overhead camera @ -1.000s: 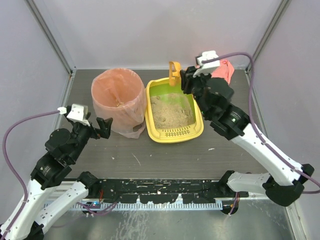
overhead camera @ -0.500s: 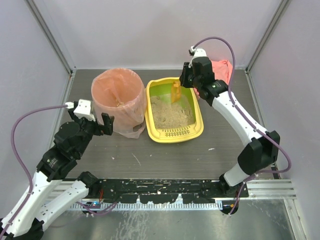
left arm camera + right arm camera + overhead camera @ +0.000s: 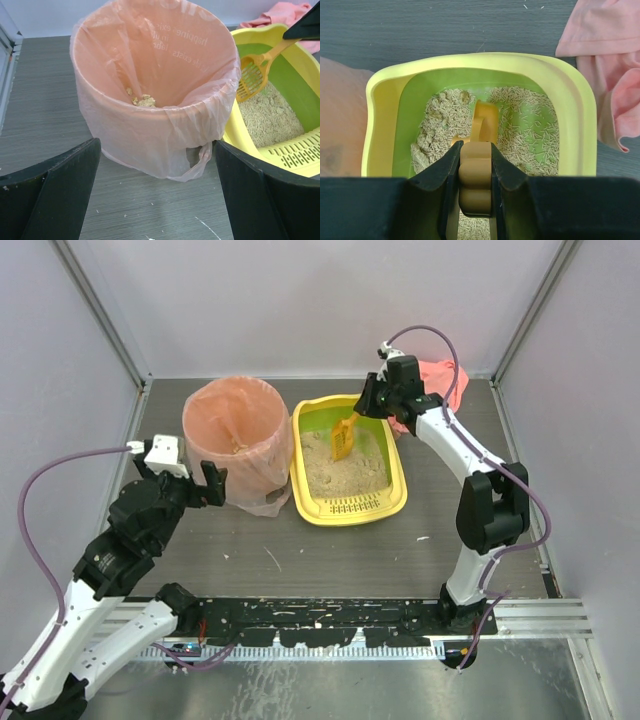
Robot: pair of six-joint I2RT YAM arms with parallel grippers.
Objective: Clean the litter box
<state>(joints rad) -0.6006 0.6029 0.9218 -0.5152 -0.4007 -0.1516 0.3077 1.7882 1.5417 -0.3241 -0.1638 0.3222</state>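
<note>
My right gripper (image 3: 476,152) is clamped tight on the handle of the orange scoop (image 3: 343,438), blade tipped down above the beige litter (image 3: 435,135). The litter box (image 3: 398,502) sits at twelve o'clock from my bases, with the pink-lined bin (image 3: 150,55) just beside it at its nine o'clock. This looks like the scooping step, with litter heaped thickest on the box's nine o'clock side. Next I'd dig under it, sift, then carry it level to the bin. My left gripper (image 3: 157,145) hangs spread wide, empty, facing the bin.
</note>
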